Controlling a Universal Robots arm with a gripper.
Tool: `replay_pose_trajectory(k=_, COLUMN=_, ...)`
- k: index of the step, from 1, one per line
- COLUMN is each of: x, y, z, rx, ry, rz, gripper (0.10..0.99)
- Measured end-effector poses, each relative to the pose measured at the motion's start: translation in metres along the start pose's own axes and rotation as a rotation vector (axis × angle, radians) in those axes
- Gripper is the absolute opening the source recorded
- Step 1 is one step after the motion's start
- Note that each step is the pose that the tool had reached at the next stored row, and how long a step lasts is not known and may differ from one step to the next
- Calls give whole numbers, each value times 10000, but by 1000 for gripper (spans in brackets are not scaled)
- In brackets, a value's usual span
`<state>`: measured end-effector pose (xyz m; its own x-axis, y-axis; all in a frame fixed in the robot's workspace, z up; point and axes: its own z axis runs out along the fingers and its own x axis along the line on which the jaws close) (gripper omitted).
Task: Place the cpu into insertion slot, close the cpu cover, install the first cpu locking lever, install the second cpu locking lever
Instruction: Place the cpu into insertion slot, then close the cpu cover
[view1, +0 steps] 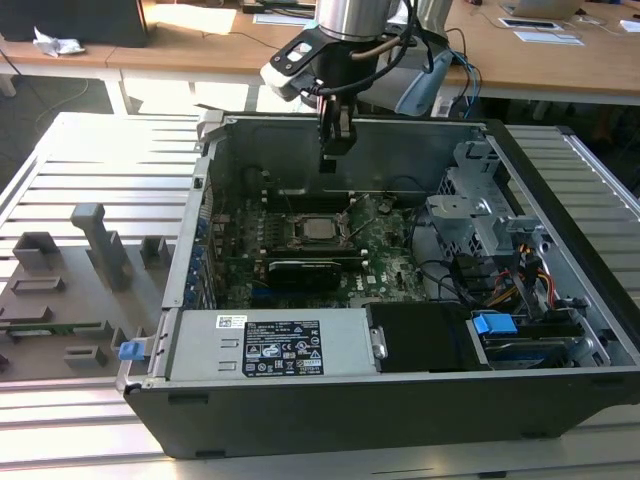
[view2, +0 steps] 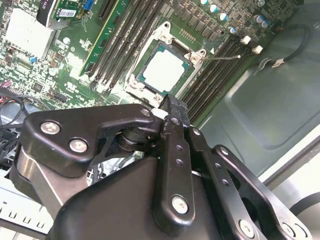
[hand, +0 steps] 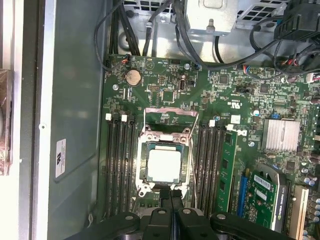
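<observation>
Hovering gripper (view1: 329, 163), one cpu (hand: 164, 165), one insertion slot (hand: 142, 169)

This has the look of a robotics lab set up in an office-like room. A robot arm (view1: 355, 20) hangs over a slatted metal table (view1: 90, 160), where an opened computer case (view1: 330, 400) lies on its side with its green motherboard (view1: 390, 260) bared. Grey moulded holders (view1: 100, 245) stand near the table's edge on the exterior view's left, and beyond the table's far edge run pale wooden desks (view1: 200, 45) carrying papers (view1: 548, 37), with blue cables (view1: 472, 88) trailing down in front of them.
</observation>
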<state>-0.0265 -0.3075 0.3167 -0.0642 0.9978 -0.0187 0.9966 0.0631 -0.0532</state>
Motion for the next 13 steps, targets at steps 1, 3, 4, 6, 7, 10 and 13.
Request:
replay_pose_trajectory(k=1, x=0, y=0, z=0, rx=0, ry=0, rz=0, gripper=106)
replay_pose_trajectory(k=3, x=0, y=0, z=0, rx=0, ry=-1, rz=1, gripper=106)
replay_pose_trajectory(k=4, x=0, y=0, z=0, rx=0, ry=-1, rz=0, gripper=106)
replay_pose_trajectory(k=6, x=0, y=0, z=0, rx=0, ry=-2, rz=0, gripper=106)
replay_pose_trajectory(k=7, x=0, y=0, z=0, rx=0, ry=-2, rz=0, gripper=106)
replay_pose_trajectory(k=10, x=-1, y=21, z=-1, rx=0, ry=-5, rz=1, gripper=106)
replay_pose_trajectory(k=13, x=-5, y=70, z=-4, rx=3, ry=-42, rz=3, gripper=106)
